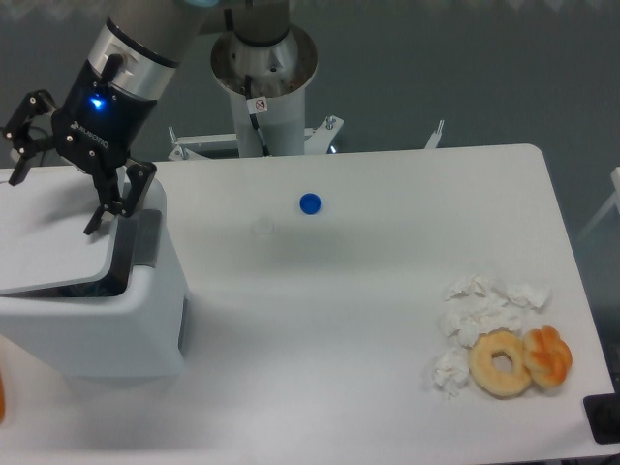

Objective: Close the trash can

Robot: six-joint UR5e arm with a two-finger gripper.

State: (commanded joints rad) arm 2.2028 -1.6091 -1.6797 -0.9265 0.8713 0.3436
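The trash can (116,325) is a large white boxy bin at the table's left edge. Its flat white lid (48,242) lies almost level over the opening, with a narrow dark gap left along its right and front edges. A grey strip (147,237) runs along the bin's right rim. My gripper (56,199) hovers over the lid's back part with its black fingers spread wide apart, open and holding nothing. One fingertip (97,225) points down near the lid's right edge.
A blue bottle cap (309,203) lies mid-table, with a faint clear cap (263,228) to its left. Crumpled white tissues (484,310), a doughnut (501,363) and an orange pastry (548,356) sit at the front right. The robot base (263,73) stands behind the table.
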